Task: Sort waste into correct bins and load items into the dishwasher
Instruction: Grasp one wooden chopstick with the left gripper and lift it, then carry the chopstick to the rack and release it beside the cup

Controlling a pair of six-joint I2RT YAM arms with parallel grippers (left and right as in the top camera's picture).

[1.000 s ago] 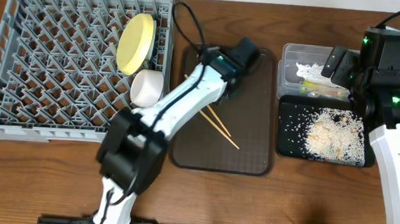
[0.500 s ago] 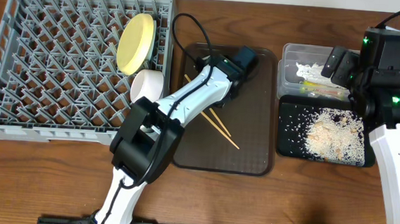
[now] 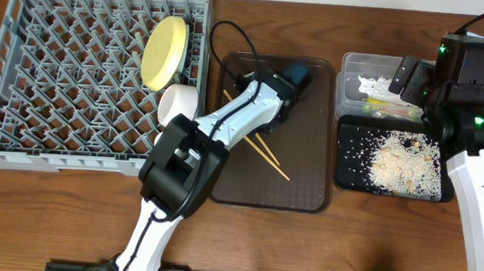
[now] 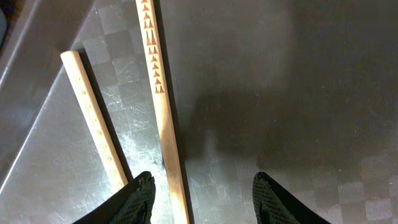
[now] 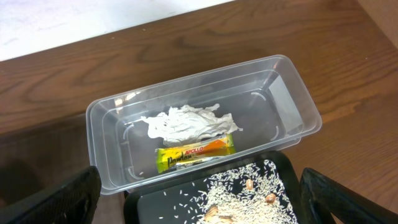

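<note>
The left gripper (image 4: 202, 194) hangs low over the brown rectangular serving tray (image 3: 308, 161), whose glossy surface shows a faint checkered texture. Its black jaws stand apart and clamp nothing. Two thin wooden chopsticks (image 4: 163, 106) lie on that tray. The one carved with a row of small triangles runs between the jaws, close to the left finger. The plain round one (image 4: 93, 118) lies just outside that finger.

To the left, the large grey plastic lattice rack (image 3: 58, 71) holds one round yellow plate (image 3: 164, 51) on edge. One round white vessel (image 3: 177, 105) sits near it, partly hidden by the arm.

The right gripper (image 3: 408, 79) hovers over the far right with its jaws wide apart and empty. Below it, the clear rectangular plastic tub (image 5: 292, 106) contains one wad of white crumpled paper (image 5: 186, 123) and one green-and-orange snack wrapper (image 5: 196, 151). Just nearer, the flat black rectangular tray (image 3: 345, 181) carries loose whitish rice grains (image 3: 402, 162), too many to count.
</note>
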